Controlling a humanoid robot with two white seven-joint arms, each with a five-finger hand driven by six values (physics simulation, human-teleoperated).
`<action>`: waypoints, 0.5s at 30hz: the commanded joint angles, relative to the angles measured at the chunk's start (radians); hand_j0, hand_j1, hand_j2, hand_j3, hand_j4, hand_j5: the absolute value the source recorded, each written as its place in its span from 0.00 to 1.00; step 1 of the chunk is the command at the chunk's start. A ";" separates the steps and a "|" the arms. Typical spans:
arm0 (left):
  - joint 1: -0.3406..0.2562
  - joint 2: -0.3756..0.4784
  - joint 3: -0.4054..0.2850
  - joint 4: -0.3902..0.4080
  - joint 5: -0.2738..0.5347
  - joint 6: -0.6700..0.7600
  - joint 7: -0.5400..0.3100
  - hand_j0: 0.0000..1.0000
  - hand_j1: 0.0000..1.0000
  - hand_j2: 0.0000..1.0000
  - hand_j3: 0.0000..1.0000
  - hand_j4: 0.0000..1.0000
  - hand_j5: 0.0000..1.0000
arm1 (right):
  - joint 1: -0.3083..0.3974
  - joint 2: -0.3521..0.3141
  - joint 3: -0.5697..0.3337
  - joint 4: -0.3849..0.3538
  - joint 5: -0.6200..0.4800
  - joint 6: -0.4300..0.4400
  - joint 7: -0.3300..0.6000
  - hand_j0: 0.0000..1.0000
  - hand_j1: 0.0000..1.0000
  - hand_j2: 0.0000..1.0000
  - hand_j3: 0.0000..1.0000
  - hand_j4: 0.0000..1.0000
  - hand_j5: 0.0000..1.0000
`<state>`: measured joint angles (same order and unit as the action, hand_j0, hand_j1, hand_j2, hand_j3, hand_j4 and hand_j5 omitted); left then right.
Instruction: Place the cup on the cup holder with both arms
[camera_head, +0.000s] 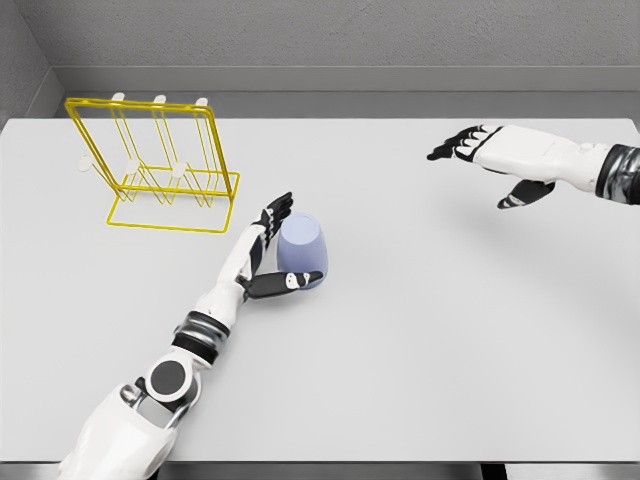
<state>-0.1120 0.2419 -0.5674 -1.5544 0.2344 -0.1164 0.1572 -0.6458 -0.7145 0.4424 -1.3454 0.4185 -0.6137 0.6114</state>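
Cup (302, 250), pale lavender and seemingly upside down on the table (420, 330), sits inside the left hand (268, 250): fingers spread along its far-left side, thumb at its near side, not yet clamped. Closing unevenly could tip or roll it rightward. The yellow wire cup holder (160, 165) stands beyond the hand, to its left. The right hand (490, 160) hovers well off, slack and empty.

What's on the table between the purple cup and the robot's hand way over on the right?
Nothing. In the head view, only bare white table lies between the cup and the right hand.
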 joint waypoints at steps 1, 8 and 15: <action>-0.002 -0.001 -0.008 0.008 -0.001 0.000 0.001 1.00 1.00 1.00 1.00 1.00 1.00 | -0.002 -0.002 0.001 0.000 -0.006 0.003 0.000 1.00 1.00 1.00 1.00 1.00 1.00; -0.014 -0.013 -0.014 0.031 -0.001 0.000 0.001 1.00 1.00 1.00 1.00 1.00 1.00 | -0.003 -0.005 -0.001 0.000 -0.007 0.003 0.000 1.00 1.00 1.00 1.00 1.00 1.00; -0.021 -0.023 -0.014 0.048 -0.003 0.000 0.001 1.00 1.00 1.00 1.00 1.00 1.00 | 0.000 0.001 0.003 -0.003 -0.007 0.003 0.000 1.00 1.00 1.00 1.00 1.00 1.00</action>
<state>-0.1335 0.2211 -0.5811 -1.5098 0.2331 -0.1164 0.1579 -0.6458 -0.7148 0.4443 -1.3466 0.4173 -0.6137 0.6114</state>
